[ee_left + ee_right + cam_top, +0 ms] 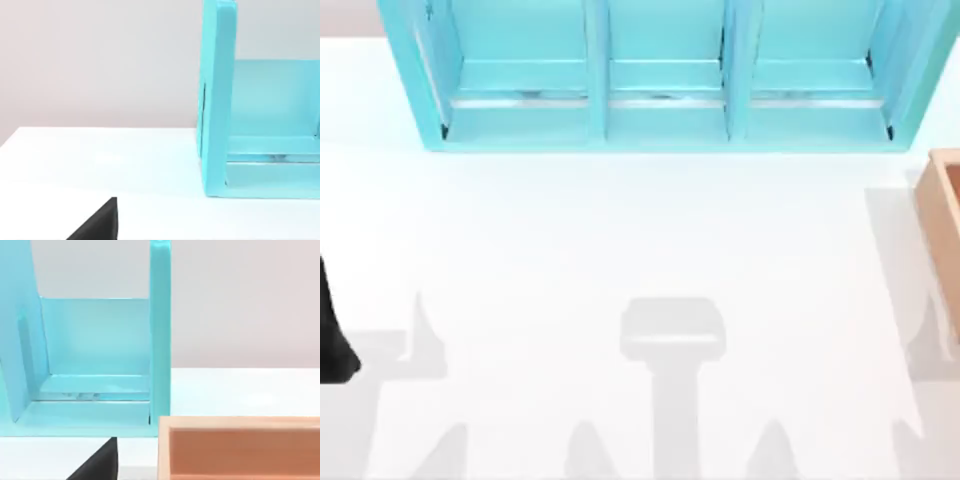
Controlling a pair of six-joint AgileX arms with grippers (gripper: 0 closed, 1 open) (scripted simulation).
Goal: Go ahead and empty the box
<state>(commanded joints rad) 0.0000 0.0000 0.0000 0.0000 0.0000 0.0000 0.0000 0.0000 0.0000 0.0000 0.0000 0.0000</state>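
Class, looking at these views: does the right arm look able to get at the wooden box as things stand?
Probably yes. The box sits at the table's right edge, on the right arm's side. In the right wrist view it lies close ahead, beside the cyan shelf unit, with nothing between.

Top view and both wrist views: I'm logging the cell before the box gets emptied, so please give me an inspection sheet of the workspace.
Surface: plain white table, only shadows on it.
Job's things: light tan-orange wooden box at the table's right edge, partly cut off; darker brown inside; contents cannot be seen.
Clutter: nothing seen.
Grippers: a dark part of the left arm sits at the table's left edge; the state of its jaws cannot be told. The right gripper's state also cannot be told.
Cables: nothing seen.
Surroundings: big cyan three-compartment shelf unit along the far side; pale wall behind it.
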